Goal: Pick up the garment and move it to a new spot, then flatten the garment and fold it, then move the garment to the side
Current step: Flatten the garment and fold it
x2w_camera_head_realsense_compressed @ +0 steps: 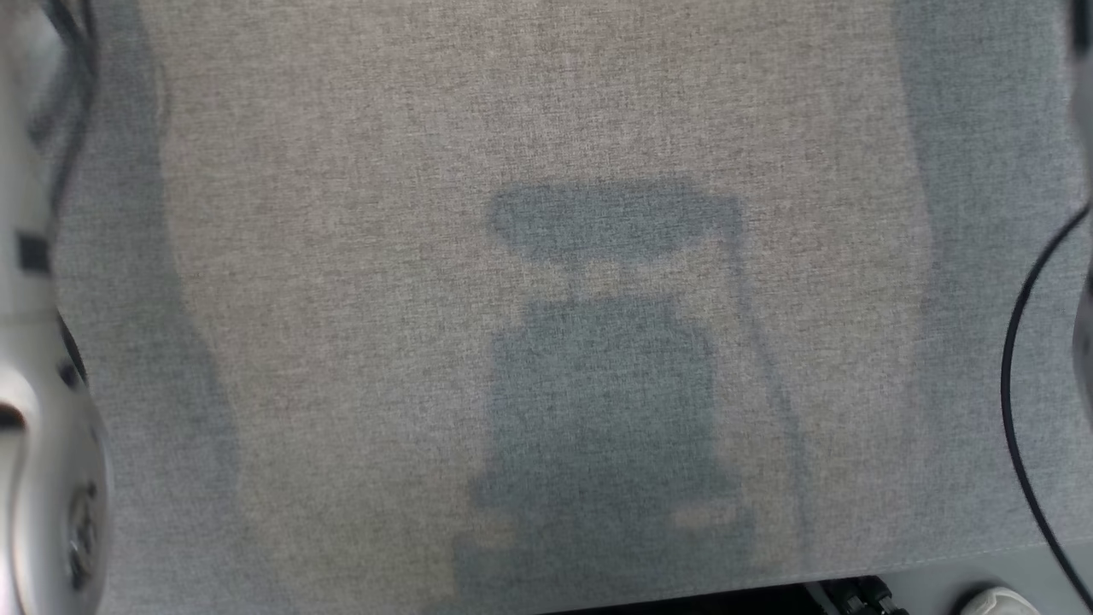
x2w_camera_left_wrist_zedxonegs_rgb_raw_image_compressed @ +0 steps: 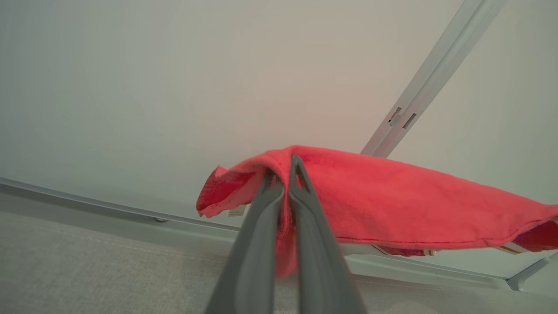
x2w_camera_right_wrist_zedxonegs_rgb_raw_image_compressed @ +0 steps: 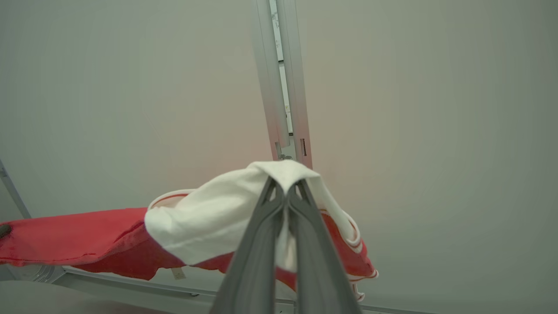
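The garment is a red fleece piece with a white part and red-and-white striped trim. In the left wrist view my left gripper is shut on a red edge of it, and the cloth stretches away to the right, lifted off the grey table. In the right wrist view my right gripper is shut on the white part of the garment, with the red cloth running off to the left. Both grippers hold it taut between them, in front of a pale wall.
The head view looks down on the grey fabric table top with the robot's shadow on it. A pale forearm runs along the left edge and a black cable curves at the right. Metal rails cross the wall behind.
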Controlling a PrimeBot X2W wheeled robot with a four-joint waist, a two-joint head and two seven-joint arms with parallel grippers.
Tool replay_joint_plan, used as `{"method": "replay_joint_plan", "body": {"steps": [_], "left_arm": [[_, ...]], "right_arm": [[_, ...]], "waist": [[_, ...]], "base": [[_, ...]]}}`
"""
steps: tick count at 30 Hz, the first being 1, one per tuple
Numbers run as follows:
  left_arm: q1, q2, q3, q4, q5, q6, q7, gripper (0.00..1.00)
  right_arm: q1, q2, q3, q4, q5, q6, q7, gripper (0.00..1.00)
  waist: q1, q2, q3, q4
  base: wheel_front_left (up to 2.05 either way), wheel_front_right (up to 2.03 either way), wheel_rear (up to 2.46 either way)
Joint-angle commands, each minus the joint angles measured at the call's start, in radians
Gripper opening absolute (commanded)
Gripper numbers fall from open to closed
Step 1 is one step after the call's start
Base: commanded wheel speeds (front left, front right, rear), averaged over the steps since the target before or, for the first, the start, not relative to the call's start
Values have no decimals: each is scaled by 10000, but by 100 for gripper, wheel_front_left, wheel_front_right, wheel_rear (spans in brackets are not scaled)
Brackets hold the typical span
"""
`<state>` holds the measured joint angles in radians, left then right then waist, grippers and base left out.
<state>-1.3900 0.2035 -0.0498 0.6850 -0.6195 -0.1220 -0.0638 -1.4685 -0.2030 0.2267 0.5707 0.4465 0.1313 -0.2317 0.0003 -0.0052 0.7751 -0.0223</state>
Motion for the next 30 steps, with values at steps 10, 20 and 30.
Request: {"method": "replay_joint_plan", "body": {"steps": [10,20,30], "left_arm": [[4945,1029,-1401,-2568,-1859,-87,648,0],[10811,1352,-1468,-6980,-2925,1011,1789,0],[15505,803,-1563,-10617,-3787,2448,2029,0]], "right_arm": [[5327,-1845,1284,-2192,1859,-17,-258,0],[10413,-2053,163,-4061,2543,-17,-191,0],[15325,-1291,-1178,-6439,2741,-17,831,0]], "waist": [[-3,52,-1087,31],[-3,52,-3447,-264],[-3,52,-4478,-549]], "base": [[0,0,0],[0,0,0],[0,0,0]]}}
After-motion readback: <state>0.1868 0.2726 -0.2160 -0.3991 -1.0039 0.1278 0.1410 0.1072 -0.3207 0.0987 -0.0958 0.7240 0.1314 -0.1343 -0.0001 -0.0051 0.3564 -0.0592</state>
